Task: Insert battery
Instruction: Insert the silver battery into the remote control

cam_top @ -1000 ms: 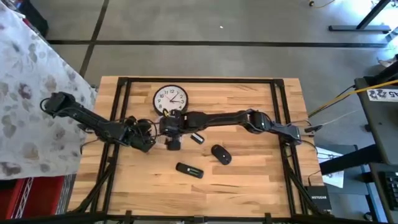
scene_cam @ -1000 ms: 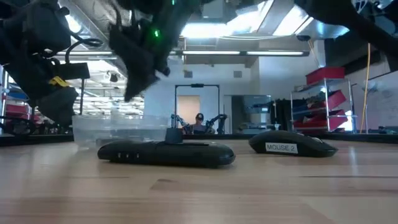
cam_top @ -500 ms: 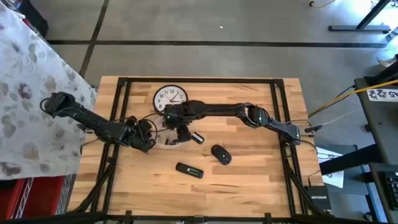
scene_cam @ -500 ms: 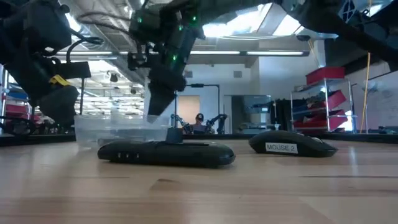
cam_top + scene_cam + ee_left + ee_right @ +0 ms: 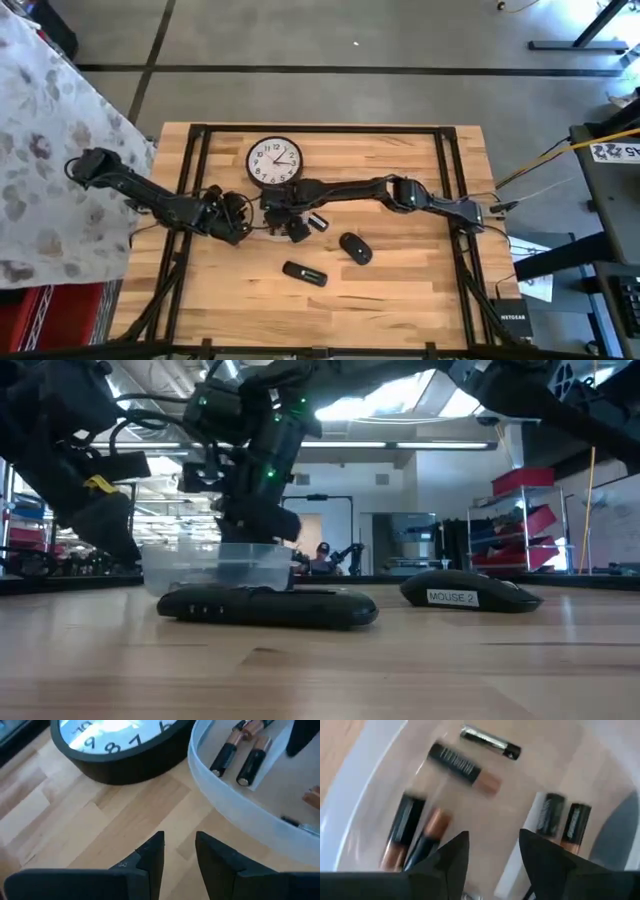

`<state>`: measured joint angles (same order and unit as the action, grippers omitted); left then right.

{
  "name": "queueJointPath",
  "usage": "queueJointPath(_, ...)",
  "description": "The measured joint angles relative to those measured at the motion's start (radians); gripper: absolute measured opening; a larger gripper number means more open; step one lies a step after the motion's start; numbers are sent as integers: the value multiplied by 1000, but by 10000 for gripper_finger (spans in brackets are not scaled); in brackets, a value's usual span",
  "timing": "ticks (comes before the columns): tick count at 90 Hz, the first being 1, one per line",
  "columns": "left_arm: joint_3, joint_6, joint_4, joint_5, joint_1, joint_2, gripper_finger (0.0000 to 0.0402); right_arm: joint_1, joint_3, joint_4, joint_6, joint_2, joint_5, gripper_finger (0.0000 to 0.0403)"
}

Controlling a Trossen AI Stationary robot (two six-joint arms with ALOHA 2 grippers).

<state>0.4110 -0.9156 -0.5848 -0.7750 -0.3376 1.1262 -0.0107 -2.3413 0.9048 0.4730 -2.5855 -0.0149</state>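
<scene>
Where the wooden table (image 5: 400,280) fills mid-frame over grey floor (image 5: 300,40), the right pincer (image 5: 490,851) hangs spread above batteries (image 5: 412,837); the left pincer (image 5: 179,851) is also spread.

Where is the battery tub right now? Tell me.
In the high view the tub sits left of table centre, just below the clock, between the left gripper and the right gripper, which reaches into it over the batteries.

on the wooden desk (image 5: 400,290): one round black-rimmed wall clock (image 5: 274,160), one clear plastic tub (image 5: 218,567), one black computer mouse (image 5: 355,247), one black remote control (image 5: 304,273) and one small black cover piece (image 5: 317,221). six copper-and-black cylindrical batteries (image 5: 461,765) show inside the tub.
</scene>
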Motion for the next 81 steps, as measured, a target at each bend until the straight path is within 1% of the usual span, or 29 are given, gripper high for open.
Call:
queueJointPath(10, 0, 0, 1, -2, 0, 0, 96, -2, 0, -21, -18, 4, 7, 159)
queueJointPath(25, 0, 0, 0, -3, 0, 0, 96, -2, 0, 40, 82, 7, 4, 159)
queueJointPath(34, 0, 0, -2, -3, 0, 0, 96, -2, -1, 112, 195, 8, -42, 159)
queueJointPath(43, 0, 1, -2, -3, 0, 1, 96, -3, -2, 148, 309, 10, -77, 159)
queueJointPath(53, 0, 1, -2, -3, 0, 1, 96, -1, -2, 143, 391, 10, -131, 159)
queueJointPath(70, 0, 3, -2, -3, 0, 1, 96, 21, -2, 140, 500, 10, -257, 159)
queueJointPath(74, -1, 3, -2, -3, 0, 2, 96, 30, -4, 144, 519, 12, -267, 159)
queueJointPath(81, -1, 3, -2, -3, 0, 1, 96, 47, -4, 177, 570, 19, -254, 159)
